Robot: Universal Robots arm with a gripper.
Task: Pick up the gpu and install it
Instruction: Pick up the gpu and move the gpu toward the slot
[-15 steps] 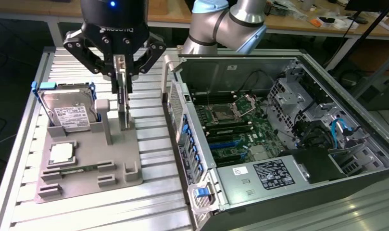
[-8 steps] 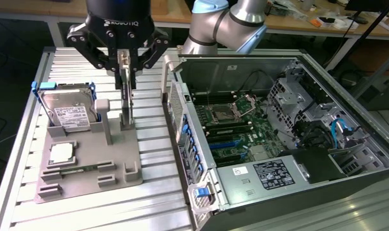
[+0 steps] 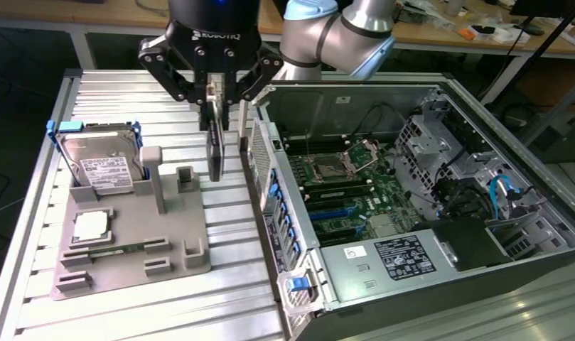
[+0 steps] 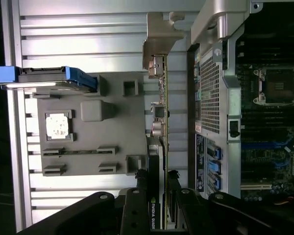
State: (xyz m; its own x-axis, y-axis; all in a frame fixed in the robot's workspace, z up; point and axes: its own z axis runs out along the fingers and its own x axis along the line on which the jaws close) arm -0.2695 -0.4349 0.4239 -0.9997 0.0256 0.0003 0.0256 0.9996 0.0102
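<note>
- Gripper (image 3: 221,96) jaws narrow, clamped on the gpu's (image 3: 215,145) upper edge, gripping across its thin faces.
- Gpu hangs on edge, long side horizontal. It is over the edge of the grey holder (image 3: 173,266) nearest the case (image 3: 514,153), beside the holder's slotted posts.
- Wrist view: gpu (image 4: 162,127) edge-on, parallel to the case wall. Judged: held thin so it can pass into the open case.
- Hard drive (image 3: 102,167) is propped at the holder's far corner.

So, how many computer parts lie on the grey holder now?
3: the hard drive upright at its far end, the processor flat in the middle, the memory stick in the near slot. None seems hidden.
</note>
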